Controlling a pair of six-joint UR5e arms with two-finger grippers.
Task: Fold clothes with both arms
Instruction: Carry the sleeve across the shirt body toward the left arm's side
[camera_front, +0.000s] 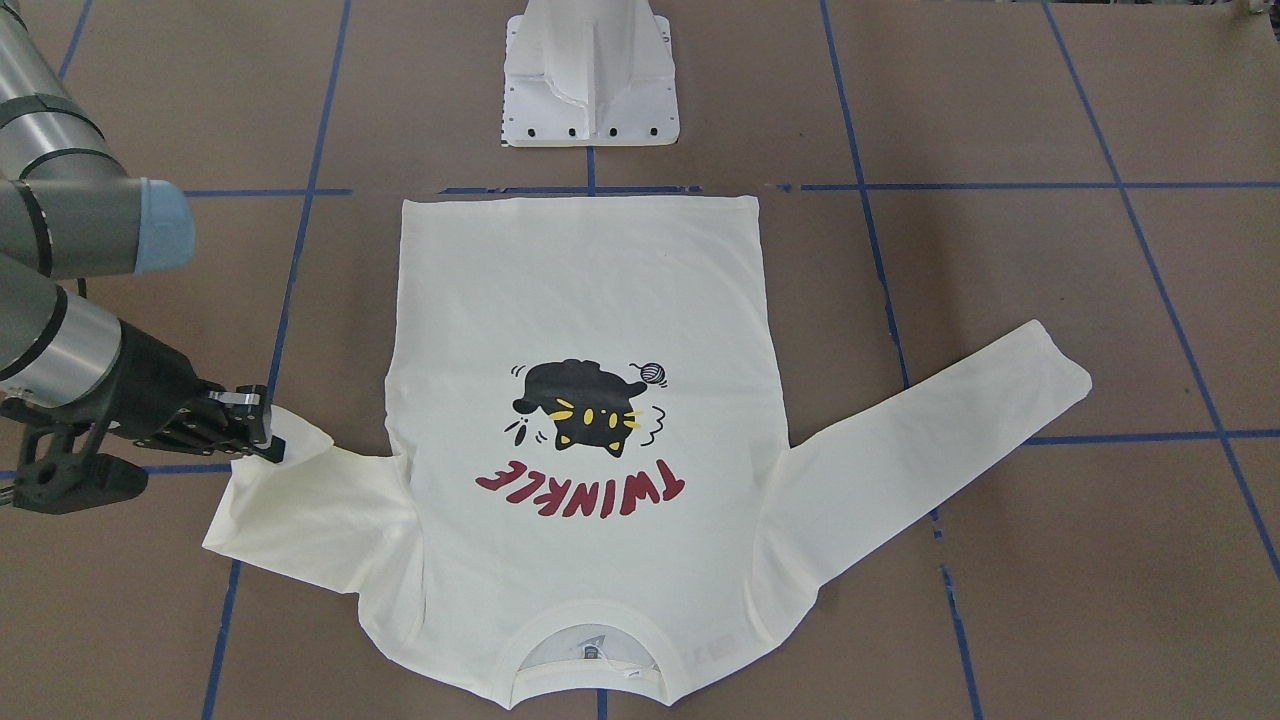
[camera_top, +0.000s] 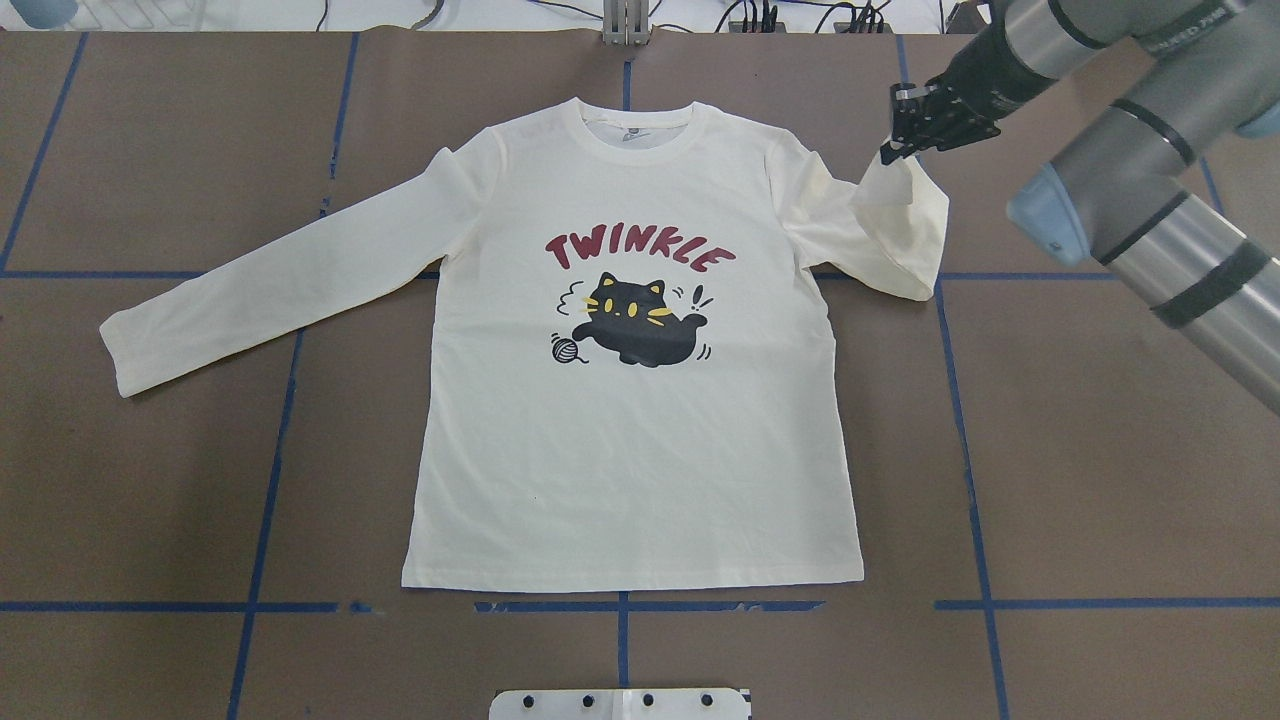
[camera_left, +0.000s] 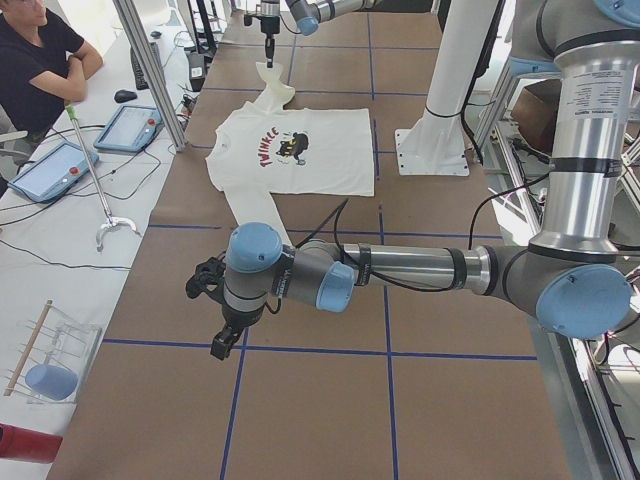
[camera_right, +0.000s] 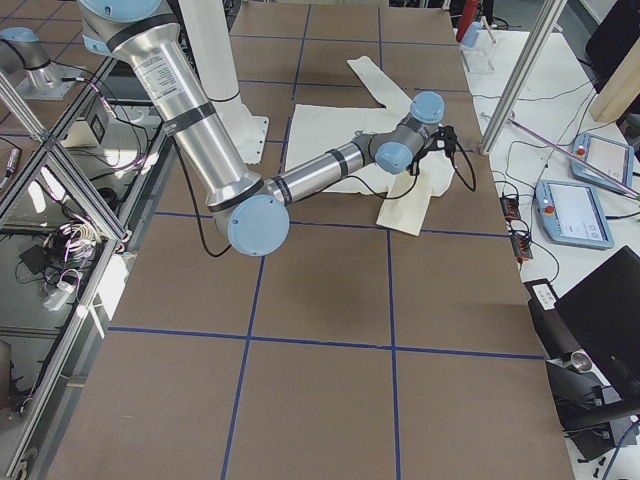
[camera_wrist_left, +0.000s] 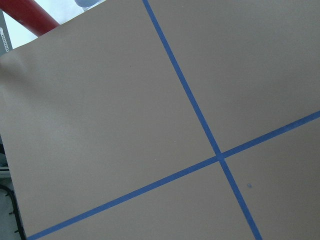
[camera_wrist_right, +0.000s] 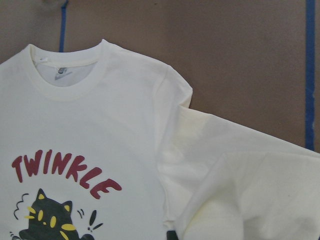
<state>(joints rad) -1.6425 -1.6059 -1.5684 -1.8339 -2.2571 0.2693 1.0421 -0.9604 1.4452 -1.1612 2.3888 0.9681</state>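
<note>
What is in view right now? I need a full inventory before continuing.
T-shirt: one, cream with a black cat print and red TWINKLE, flat and print-up mid-table, one sleeve end lifted.
Table: one, brown with a blue tape grid.
Pedestal base: one, white, by the shirt's hem.
Tablets: two, blue-grey, on the side bench.
Person: one, black top, at that bench.
Left arm and right arm: two, grey-silver with light blue caps, over the table.
Left gripper: one, black, above bare table; cannot tell whether it is open.
Right gripper: one, black, shut on the lifted sleeve end.
</note>
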